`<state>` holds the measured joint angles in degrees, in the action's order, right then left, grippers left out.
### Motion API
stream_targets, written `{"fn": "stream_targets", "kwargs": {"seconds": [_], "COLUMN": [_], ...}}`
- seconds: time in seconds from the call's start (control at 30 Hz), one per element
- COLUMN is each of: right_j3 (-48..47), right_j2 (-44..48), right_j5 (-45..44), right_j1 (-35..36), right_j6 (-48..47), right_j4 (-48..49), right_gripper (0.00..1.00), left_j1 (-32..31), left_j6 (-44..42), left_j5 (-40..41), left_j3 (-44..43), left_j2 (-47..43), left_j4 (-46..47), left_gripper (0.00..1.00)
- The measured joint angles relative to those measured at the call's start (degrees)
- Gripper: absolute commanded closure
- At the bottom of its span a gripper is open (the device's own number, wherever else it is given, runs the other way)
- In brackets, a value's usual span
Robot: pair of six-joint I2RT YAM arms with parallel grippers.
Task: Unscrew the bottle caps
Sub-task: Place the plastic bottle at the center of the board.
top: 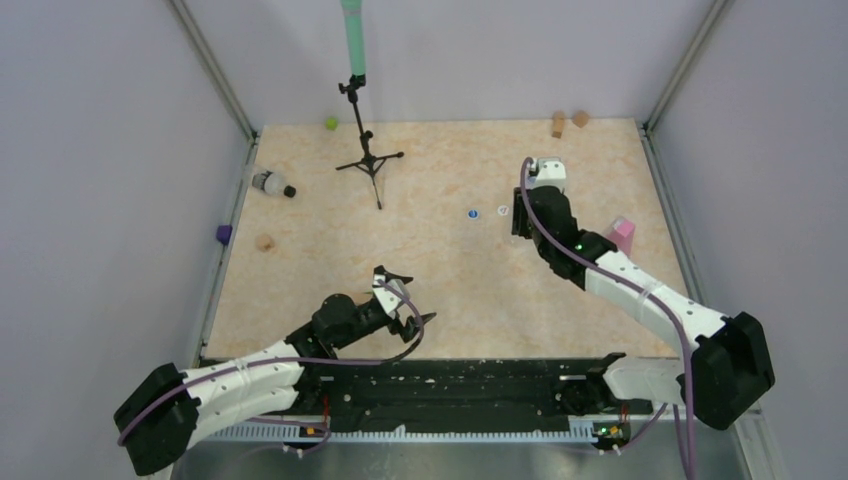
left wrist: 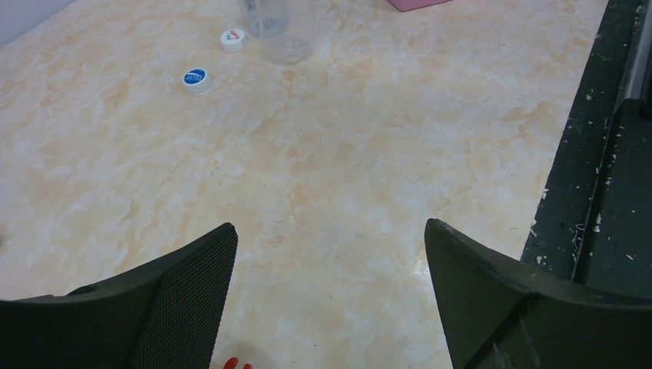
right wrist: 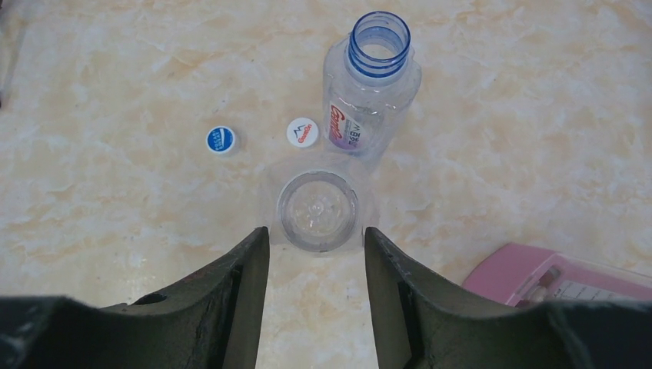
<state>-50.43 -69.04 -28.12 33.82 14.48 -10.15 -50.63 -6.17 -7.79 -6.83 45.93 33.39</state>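
Two clear bottles stand uncapped in the right wrist view: one with a red-lettered label point(right wrist: 373, 84), and one seen straight down its mouth point(right wrist: 317, 209). My right gripper point(right wrist: 315, 231) hangs just short of the nearer one, jaws apart with nothing between them. A blue-topped cap point(right wrist: 221, 141) and a white cap point(right wrist: 302, 132) lie loose on the table to the left of the bottles. A third bottle point(top: 266, 182) lies on its side at the far left with its black cap point(top: 290, 191) on. My left gripper point(left wrist: 330, 227) is wide open and empty near the front edge.
A pink object point(top: 622, 233) sits right of the right gripper point(top: 522, 220). A small black tripod point(top: 368, 160) stands at the back centre. Small blocks lie about: purple point(top: 223, 234), tan point(top: 264, 241) and two tan ones point(top: 568, 122) at the back, plus a green ball point(top: 330, 123).
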Motion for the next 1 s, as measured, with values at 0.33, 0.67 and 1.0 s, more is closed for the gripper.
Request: {"fn": "stream_targets", "kwargs": {"seconds": [0.33,0.67,1.0], "right_j3": [0.00,0.00,0.11], "right_j2": [-0.15,0.72,3.08], "right_j5": [1.27,1.84,2.14], "right_j1": [0.00,0.00,0.00], "right_j6": [0.02,0.02,0.04], "right_j4": [-0.74,-0.85,-0.85], "right_gripper": [0.47,0.46,0.43], "left_j1": [0.00,0.00,0.00], "left_j6": [0.00,0.02,0.00], "left_j5": [0.20,0.20,0.20], "left_j3": [0.42,0.48,0.48], "left_j2": [0.07,0.07,1.01], "left_j4": [0.00,0.02,0.04], "left_gripper": [0.08,0.08,0.08]}}
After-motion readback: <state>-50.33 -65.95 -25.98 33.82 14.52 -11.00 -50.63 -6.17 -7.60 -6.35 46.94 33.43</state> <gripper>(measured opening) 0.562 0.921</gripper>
